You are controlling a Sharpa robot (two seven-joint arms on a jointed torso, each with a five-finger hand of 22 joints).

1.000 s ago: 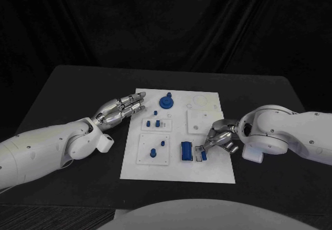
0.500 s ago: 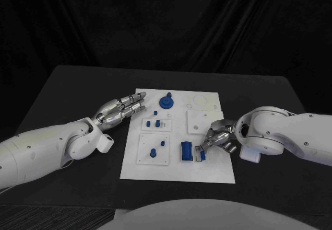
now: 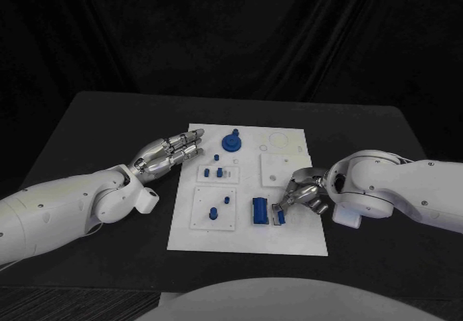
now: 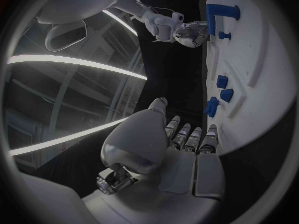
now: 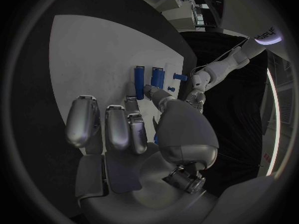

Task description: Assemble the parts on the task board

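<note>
From the head view, we see the flat white plastic task board [image 3: 248,190] in the middle of the black table [image 3: 106,120], with small blue plastic parts on it. Our right hand [image 3: 301,195] is bent down over the board's right side, fingertips at a narrow blue slab part [image 3: 282,217] just beside the larger blue rectangular block [image 3: 259,210]; we cannot tell whether it is pinching it. We judge the step to be seating this slab beside the block, and the next move calls for a square, gentle press. Our left hand [image 3: 167,153] hovers at the board's left edge, fingers straight and holding nothing.

The left wrist view shows that hand [image 4: 181,149] flat, beside the board's edge [image 4: 261,84]. Legible writing: "Sharpa", upside down on our body.

The right wrist view shows curled fingers [image 5: 115,127] above the board [image 5: 93,59], near upright blue pieces [image 5: 139,82]. "Sharpa" is readable on our body.
</note>
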